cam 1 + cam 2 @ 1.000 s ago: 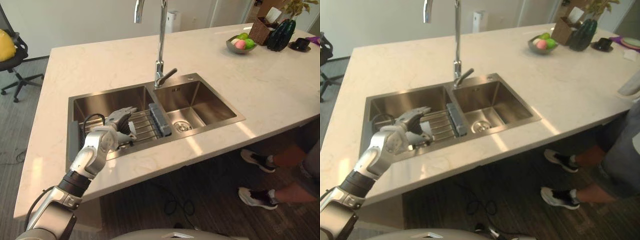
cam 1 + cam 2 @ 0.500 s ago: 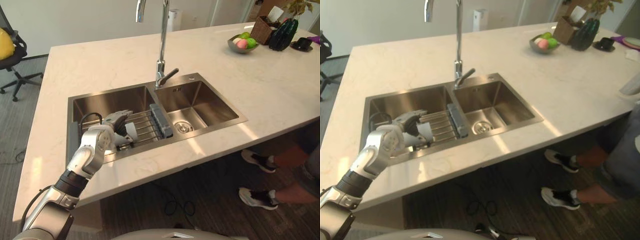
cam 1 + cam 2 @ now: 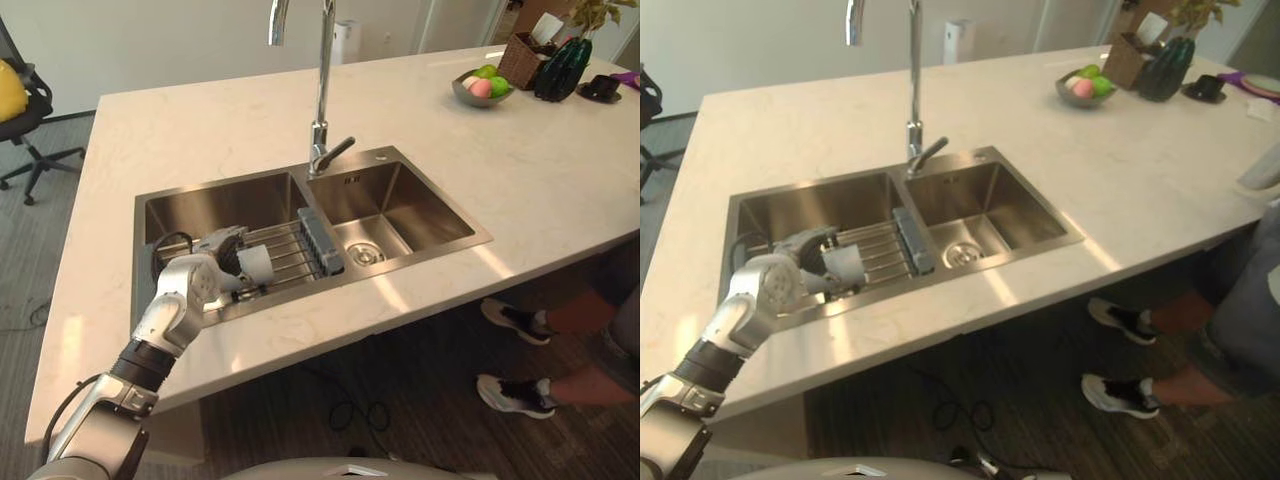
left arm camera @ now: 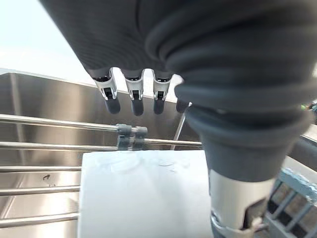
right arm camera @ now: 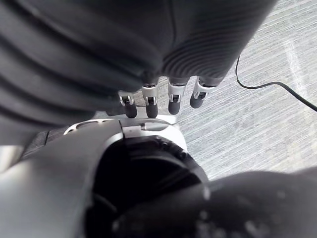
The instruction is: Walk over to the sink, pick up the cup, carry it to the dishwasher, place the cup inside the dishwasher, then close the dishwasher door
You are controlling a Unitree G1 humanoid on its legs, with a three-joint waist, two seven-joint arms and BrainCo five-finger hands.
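White and smooth-walled, the cup [image 3: 254,266] lies on the steel rod rack [image 3: 292,252] that spans the left basin of the sink [image 3: 205,198]. It is close to the basin's front edge and just left of the rack's grey end block [image 3: 320,240].

The left hand [image 3: 210,262] comes round the cup from the left. In the left wrist view its fingers [image 4: 133,101] reach over the cup's far side, with rack rods showing between their tips and the cup. The thumb [image 4: 237,198] stands beside the cup, so the hand is spread about it and not yet clamped. The right hand [image 5: 151,106] hangs relaxed and empty above the floor.

The step in hand looks like the pick-up at the sink. Carrying the cup, loading it and shutting the dishwasher door are all to come.

The next move likely calls for fingers and thumb to close firmly on the slippery wall. Then comes a straight lift clear of the rods and over the sink's front rim, where it meets the counter [image 3: 180,120].
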